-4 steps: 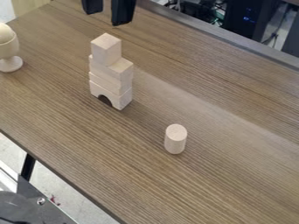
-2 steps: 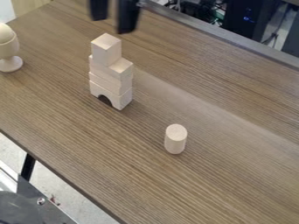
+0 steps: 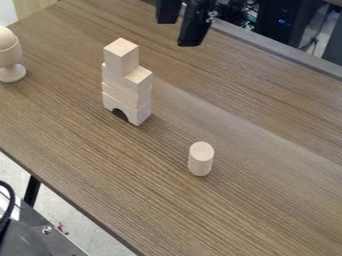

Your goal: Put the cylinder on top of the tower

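Wooden cylinder [image 3: 200, 160] stands upright — well apart from the spread pincer [image 3: 179, 33].

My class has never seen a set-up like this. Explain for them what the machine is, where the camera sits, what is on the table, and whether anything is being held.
The machine is a robot arm. Its black gripper works like a hand with two fingers; they are apart and hold nothing. Every picture comes from one fixed camera that looks down at a slant on the wood-grain table.

A tower of pale blocks stands there, with an arched block at the bottom and a narrower block on top. Nearer the camera, a pale cylinder stands upright by itself; the job is to put it on the tower. At the left edge is a round-topped object on a stemmed foot.
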